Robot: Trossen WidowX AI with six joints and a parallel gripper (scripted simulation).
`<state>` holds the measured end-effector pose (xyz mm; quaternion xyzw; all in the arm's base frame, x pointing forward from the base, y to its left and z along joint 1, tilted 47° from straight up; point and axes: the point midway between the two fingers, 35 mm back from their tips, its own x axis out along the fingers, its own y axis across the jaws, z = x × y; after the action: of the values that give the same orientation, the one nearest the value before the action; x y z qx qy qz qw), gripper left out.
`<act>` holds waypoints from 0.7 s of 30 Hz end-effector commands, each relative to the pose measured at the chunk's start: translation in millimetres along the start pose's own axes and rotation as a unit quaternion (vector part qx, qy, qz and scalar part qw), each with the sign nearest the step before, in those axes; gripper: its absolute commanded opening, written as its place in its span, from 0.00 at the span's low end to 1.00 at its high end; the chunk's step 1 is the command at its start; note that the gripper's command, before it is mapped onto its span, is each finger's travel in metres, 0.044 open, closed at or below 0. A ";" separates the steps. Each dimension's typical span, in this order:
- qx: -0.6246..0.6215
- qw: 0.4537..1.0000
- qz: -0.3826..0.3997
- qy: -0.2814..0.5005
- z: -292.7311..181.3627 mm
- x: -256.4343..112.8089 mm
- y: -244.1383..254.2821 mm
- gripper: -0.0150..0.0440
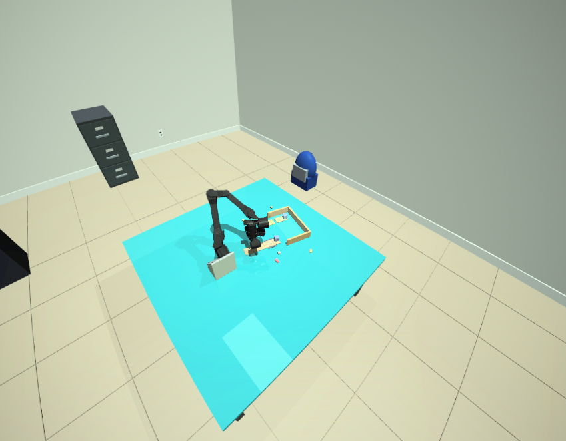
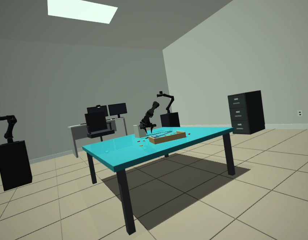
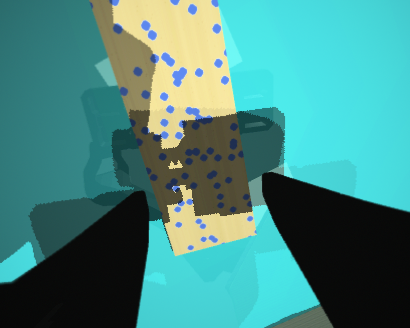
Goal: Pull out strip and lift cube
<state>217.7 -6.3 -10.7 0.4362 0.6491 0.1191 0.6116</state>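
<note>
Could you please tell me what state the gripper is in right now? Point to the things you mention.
Gripper (image 1: 253, 250) (image 2: 149, 132) (image 3: 205, 191): open, holding nothing; its fingers stand apart on either side of the pale wooden strip with blue dots (image 3: 198, 88).
</note>
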 end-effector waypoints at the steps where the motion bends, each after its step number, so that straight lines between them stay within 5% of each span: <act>1: 0.006 1.000 0.002 0.002 14.9 -1.3 3.3 0.83; 5: 0.006 1.000 0.002 0.002 30.0 -3.4 5.6 1.00; 21: 0.004 1.000 0.002 0.000 91.0 -11.6 14.0 1.00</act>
<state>292.8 -37.9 -13.0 0.4373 0.6484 0.1176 0.6120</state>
